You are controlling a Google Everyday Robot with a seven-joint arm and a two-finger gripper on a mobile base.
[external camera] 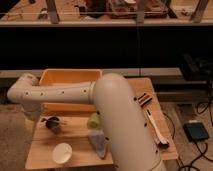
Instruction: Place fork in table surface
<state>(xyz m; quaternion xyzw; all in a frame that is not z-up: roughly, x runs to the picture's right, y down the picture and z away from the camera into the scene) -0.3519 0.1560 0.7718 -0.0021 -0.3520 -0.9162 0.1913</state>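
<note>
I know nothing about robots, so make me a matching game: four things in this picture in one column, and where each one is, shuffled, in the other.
Things:
1. yellow tub
2. white bowl
3. white-handled brush
4. claw

Places:
A. along the right edge of the table
B. low over the table's left side, just in front of the tub
C. at the table's far side
D. near the table's near left corner

Pairs: 1-C, 2-D, 3-A, 4-B

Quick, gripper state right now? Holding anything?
Gripper: open, at the left of the table surface beside the small dark cup; whether it holds anything cannot be told.
</note>
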